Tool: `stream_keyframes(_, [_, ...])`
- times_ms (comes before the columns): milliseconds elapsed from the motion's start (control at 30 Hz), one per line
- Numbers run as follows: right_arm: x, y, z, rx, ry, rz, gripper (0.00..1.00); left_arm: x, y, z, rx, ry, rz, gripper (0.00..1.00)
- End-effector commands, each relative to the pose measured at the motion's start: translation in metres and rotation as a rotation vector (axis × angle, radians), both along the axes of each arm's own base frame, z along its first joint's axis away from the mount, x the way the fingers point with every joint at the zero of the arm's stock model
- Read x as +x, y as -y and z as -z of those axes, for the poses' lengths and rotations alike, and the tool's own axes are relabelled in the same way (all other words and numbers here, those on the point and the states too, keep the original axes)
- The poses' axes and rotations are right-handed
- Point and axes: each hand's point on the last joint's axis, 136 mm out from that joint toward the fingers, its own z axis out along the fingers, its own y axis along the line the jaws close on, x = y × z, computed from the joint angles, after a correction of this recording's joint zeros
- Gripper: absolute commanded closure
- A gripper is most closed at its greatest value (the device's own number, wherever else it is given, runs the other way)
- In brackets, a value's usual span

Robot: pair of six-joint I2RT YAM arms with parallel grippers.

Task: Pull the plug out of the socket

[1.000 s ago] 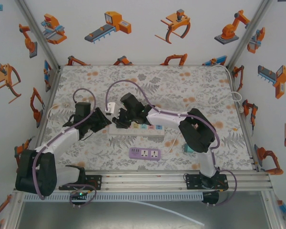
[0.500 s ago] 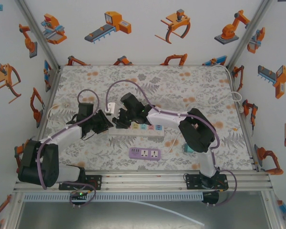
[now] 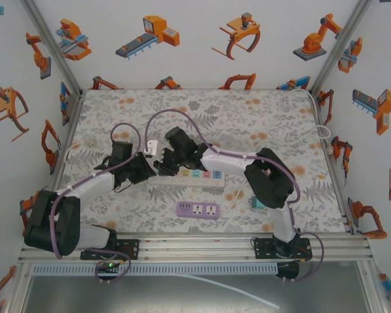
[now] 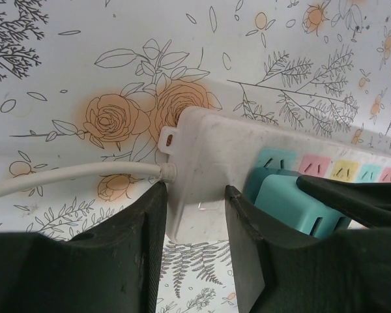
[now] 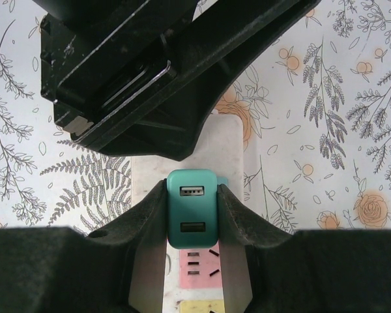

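The socket is a white power strip [image 3: 197,178] with coloured outlets, lying across the middle of the mat. A teal plug [image 5: 191,208] with two USB ports sits in its outlet at the left end. My right gripper [image 5: 191,189] is shut on the plug, one finger on each side. My left gripper [image 4: 195,195] is closed over the strip's left end [image 4: 208,143], beside its white cord [image 4: 72,179]. The plug [image 4: 290,202] stands just right of it, under a right finger [image 4: 352,195]. In the top view both grippers meet there, left [image 3: 148,171] and right [image 3: 166,164].
A purple power strip [image 3: 197,210] lies nearer the front edge. The right gripper's white camera [image 3: 151,149] sits just behind the grippers. A small teal object [image 3: 255,204] lies by the right arm's base, and a white cable [image 3: 322,130] loops along the right wall.
My left arm has moved right to the strip's left end and its jaws have narrowed onto it. The right gripper has stayed shut on the plug.
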Motion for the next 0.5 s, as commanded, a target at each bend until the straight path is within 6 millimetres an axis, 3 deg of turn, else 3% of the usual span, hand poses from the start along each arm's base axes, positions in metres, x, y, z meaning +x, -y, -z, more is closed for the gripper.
stream_keyframes(0, [-0.001,-0.01,-0.041,0.115,0.062,-0.024,0.79,-0.025,-0.017,0.03,0.115,-0.113,-0.008,0.58])
stream_keyframes(467, [-0.002,-0.007,-0.052,0.146,0.072,-0.009,0.81,-0.024,-0.024,0.027,0.161,-0.103,-0.03,0.58])
